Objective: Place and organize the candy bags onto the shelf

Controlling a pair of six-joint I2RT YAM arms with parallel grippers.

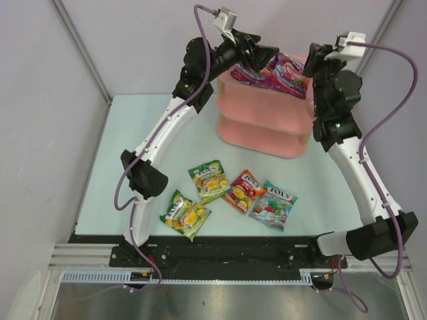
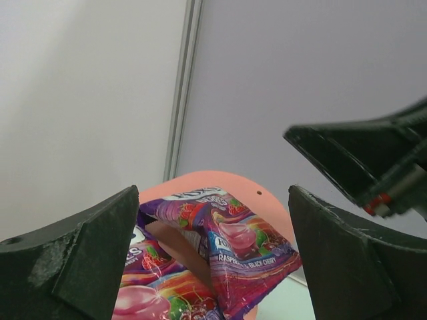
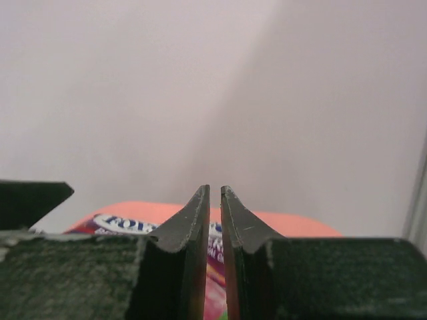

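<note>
Two purple candy bags [image 1: 288,72] lie overlapping on the pink shelf [image 1: 263,119] top board, left gripper [image 1: 260,57] wide open over them, right gripper [image 3: 215,195] pinched nearly closed at their edge, probably to straighten one (can't tell if it's grabbing), four more bags [image 1: 243,191] waiting on the table [image 1: 147,127].

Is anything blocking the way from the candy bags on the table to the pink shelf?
No, the table between the yellow-green bags, red-orange bag, teal-white bag and the pink shelf shows nothing. Up top, the left gripper and right gripper hover over two purple bags already there.
</note>
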